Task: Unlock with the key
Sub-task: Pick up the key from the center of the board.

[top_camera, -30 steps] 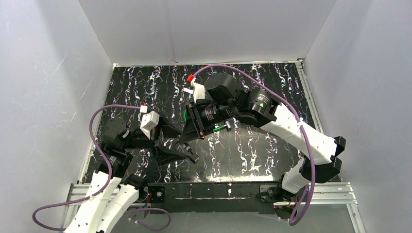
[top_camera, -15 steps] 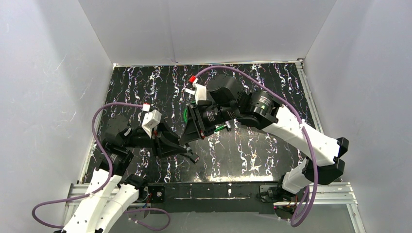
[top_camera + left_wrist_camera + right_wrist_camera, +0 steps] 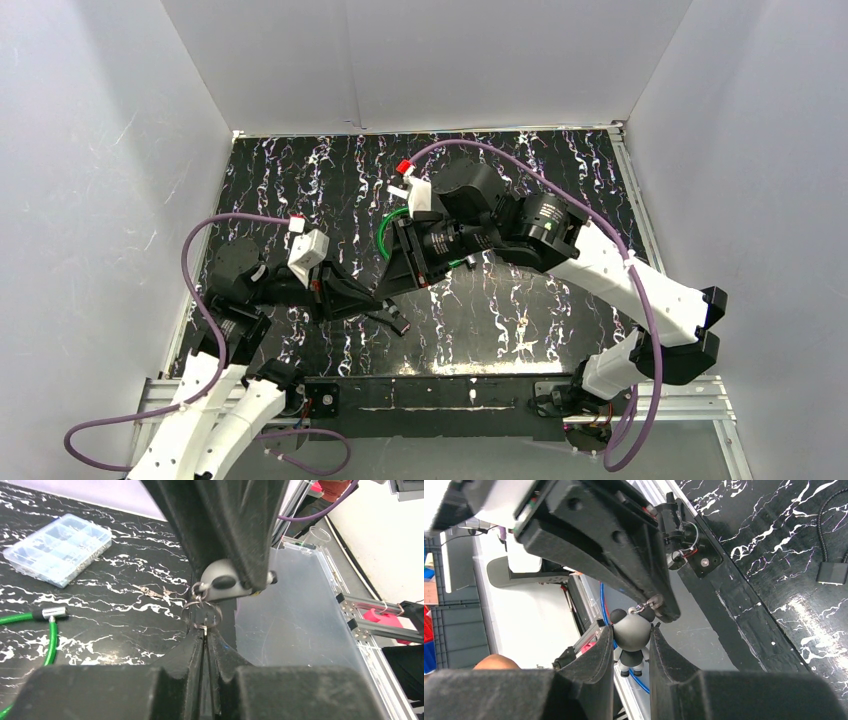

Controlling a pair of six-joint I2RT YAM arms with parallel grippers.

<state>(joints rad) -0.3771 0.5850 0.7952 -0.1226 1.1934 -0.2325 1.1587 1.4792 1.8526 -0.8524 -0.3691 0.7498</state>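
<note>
A small silver key [image 3: 204, 628] is joined to a grey panda charm [image 3: 631, 637], above the bench [image 3: 520, 300] toward its near edge. The left gripper [image 3: 204, 635] is pinching the key between closed jaws. The right gripper [image 3: 630, 629] is clamping the charm.

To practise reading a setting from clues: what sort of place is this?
Probably a robotics lab test cell: plain white panel walls box in a black marbled table, and aluminium framing runs along its near edge.

Left gripper [image 3: 205, 636] and right gripper [image 3: 630, 629], joined by key [image 3: 204, 624] and panda charm [image 3: 631, 639], block the table [image 3: 560, 190] middle (tip to tip); a green cable [image 3: 383, 232] loops just beyond them.
</note>
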